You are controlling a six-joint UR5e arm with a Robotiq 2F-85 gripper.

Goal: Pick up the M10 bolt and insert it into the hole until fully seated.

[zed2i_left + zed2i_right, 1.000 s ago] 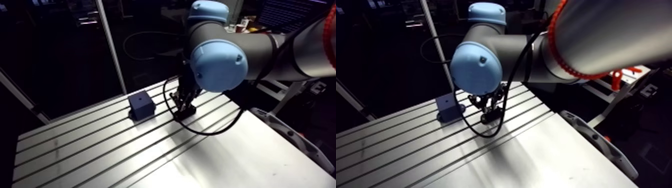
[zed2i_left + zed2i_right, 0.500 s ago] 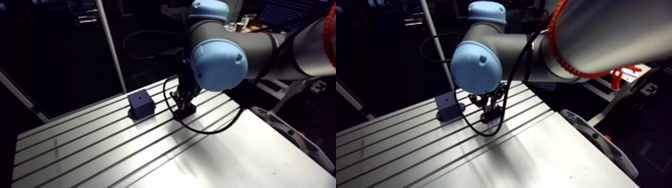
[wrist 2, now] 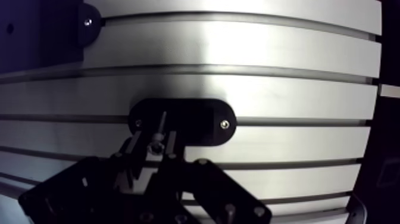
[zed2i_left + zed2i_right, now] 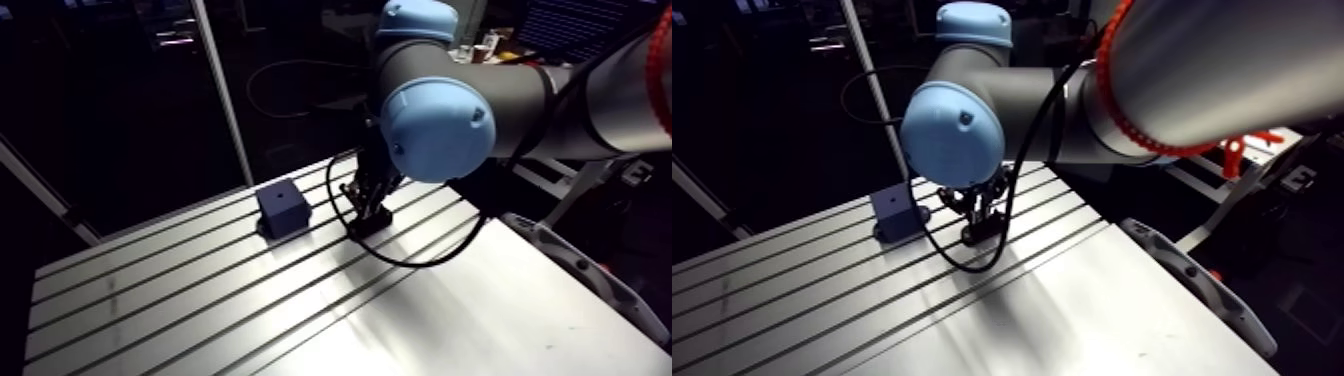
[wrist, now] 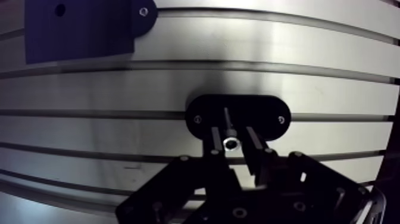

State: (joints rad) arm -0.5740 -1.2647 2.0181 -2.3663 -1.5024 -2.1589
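Looking through the wrist view, I see the M10 bolt (image 5: 230,143) standing upright in a black oval holder (image 5: 265,113) that lies flat on the slotted desk (image 5: 119,89). Its bright socket head faces the camera and its thin shank runs down into the plate. The holder has a small screw near each rounded end. The tool (image 5: 232,132) is down at the holder with the bolt right at its tip. Whether it is clamped on the bolt or merely apart around it, I cannot tell from here. In the arm view the tool (image 4: 368,222) sits low over the desk, towards the far edge. A dark blue block (image 4: 281,208) stands to its left, apart from the holder, with a small hole (image 5: 59,9) in its top face. The block's foot is fixed to the desk by a screw tab (image 5: 143,11).
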